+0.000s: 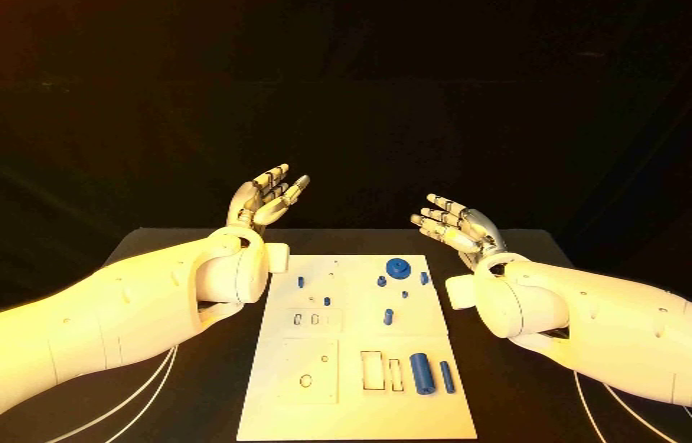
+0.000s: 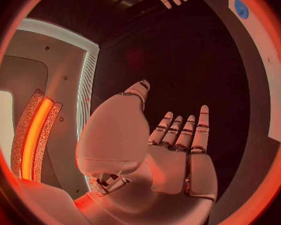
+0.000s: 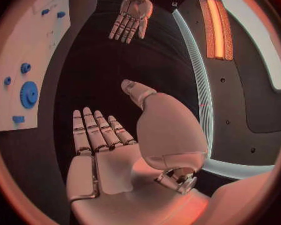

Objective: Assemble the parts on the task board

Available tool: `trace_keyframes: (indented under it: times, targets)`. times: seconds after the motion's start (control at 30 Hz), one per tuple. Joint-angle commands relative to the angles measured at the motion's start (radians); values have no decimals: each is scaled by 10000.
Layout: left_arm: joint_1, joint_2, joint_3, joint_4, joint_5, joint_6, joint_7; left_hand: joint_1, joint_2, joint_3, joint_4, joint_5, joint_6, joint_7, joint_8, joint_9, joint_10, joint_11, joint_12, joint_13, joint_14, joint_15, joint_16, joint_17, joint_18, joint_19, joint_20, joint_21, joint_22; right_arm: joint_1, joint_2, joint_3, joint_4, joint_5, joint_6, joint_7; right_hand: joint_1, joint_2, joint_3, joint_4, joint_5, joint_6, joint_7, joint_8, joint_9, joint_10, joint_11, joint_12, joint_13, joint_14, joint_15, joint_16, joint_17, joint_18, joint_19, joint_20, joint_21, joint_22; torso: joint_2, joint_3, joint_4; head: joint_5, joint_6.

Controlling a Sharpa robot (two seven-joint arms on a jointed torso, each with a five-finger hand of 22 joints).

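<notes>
**Both hands up, nothing picked yet**

The left robot hand (image 1: 268, 195) and the right robot hand (image 1: 459, 224) hover past the far end of the board (image 1: 289, 403), palms facing each other, fingers apart, holding nothing. The parts lie untouched on the board: a gear (image 1: 397, 269) near its far edge, small pegs (image 1: 388, 315) around the middle, and two cylinders (image 1: 421, 373) side by side near the near right corner.

Likely trouble from here: the parts are small and sit close together, so a hand coming down for one could nudge its neighbour. The cylinders look apt to roll if brushed, and might go off the board's edge. The board seems to lie loose on the counter (image 1: 144, 245), so a sideways push could slide it. Both arms flank it closely; reaching in together risks a clash.

The counter is black and matte, and bare around the board. The room beyond is dark.
</notes>
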Motion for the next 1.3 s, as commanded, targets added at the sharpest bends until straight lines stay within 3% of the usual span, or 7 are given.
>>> trace_keyframes:
  times: [0.03, 0.17, 0.23, 0.27, 0.63, 0.93, 1.3]
  targets:
    - [30, 41, 11, -56, -310, 863, 95, 581, 2, -6, 155, 136, 271, 471, 63, 44, 247, 20, 88, 38, 251, 89, 67, 34, 142, 260, 90, 92, 37, 114, 22, -96, -160, -894, 1809, -735, 603, -30, 285, -40, 129, 459, 1523, 114, 84, 572, 60, 93, 51, 614, 25, 128, 78, 243, 335, 90, 149, 68, -1, -5, -6, 0, 0]
    - [30, 41, 11, -56, -310, 863, 95, 656, 139, -139, 139, 133, 553, 540, 117, 77, 608, 106, 131, 70, 619, 90, 131, 78, 166, 346, 92, 133, 56, 198, 29, -189, -269, -1056, 2183, -902, 792, -92, 421, -184, -3, 1287, 1503, 311, 240, 1651, -25, 195, 118, 1912, -105, 381, 251, 376, 780, 83, 370, 160, -1, -5, -6, 0, 0]
    - [30, 41, 11, -56, -310, 863, 95, 743, 313, -183, 121, 134, 1517, 743, 367, 235, 1618, 360, 245, 142, 2064, -59, 454, 284, 366, 1626, 85, 451, 223, 209, 30, -201, -284, -1077, 2233, -924, 966, -238, 441, -355, -84, 1896, 1487, 461, 353, 2590, -99, 290, 170, 2959, -245, 613, 390, 561, 2332, 72, 913, 430, -1, -5, -6, 0, 0]
    - [13, -308, 10, 119, -228, 1645, 340, 774, 335, -185, 116, 139, 1645, 716, 388, 248, 1778, 324, 229, 142, 2315, -72, 501, 313, 413, 1817, 87, 510, 238, 362, -82, -181, -491, -4610, 1386, -360, 967, -374, 350, -396, -80, 2430, 1462, 595, 453, 3463, -161, 402, 221, 3552, -361, 746, 466, 675, 3343, 65, 1310, 605, 192, 90, -48, 113, -16]
    - [28, -836, 13, 751, -266, 1825, 500, 993, 355, 24, 115, 145, 3880, 799, 771, 481, 6054, 451, 604, 359, 5824, -568, 1326, 1132, 872, 3367, 3, 1333, 424, 750, -156, -143, -649, -6997, 1033, -554, 1191, -625, 310, -557, -129, 5405, 1050, 1360, 929, 5932, -688, 432, 237, 5428, -963, 1234, 687, 994, 4848, -234, 2127, 757, 545, 177, 44, 20, 53]
    - [33, -1367, 15, 1675, -340, 2125, 334, 1394, -9, 405, -91, 128, 4774, 772, 1043, 571, 6933, 200, 532, 356, 6661, -879, 1625, 1964, 872, 4094, -325, 1979, 696, 1152, -40, -139, -931, -10155, 1955, -1976, 1147, -851, 164, -540, -178, 5659, 868, 1301, 866, 6472, -894, 275, 234, 6431, -1274, 1466, 851, 970, 5607, -589, 2735, 988, 912, 142, 202, -79, 266]
    - [44, -2077, 19, 2833, -583, 2223, 280, 1716, -236, 660, -306, 134, 4797, 733, 1008, 537, 7022, 170, 389, 337, 6768, -945, 1628, 2361, 851, 4391, -498, 2452, 952, 1396, 153, -140, -933, -13335, 2621, -3651, 1239, -1294, -248, -313, 53, 6442, 277, 1770, 1105, 8059, -1610, 253, 308, 9474, -2315, 3726, 2948, 961, 7059, -1634, 6173, 3175, 1276, 72, 315, -215, 207]
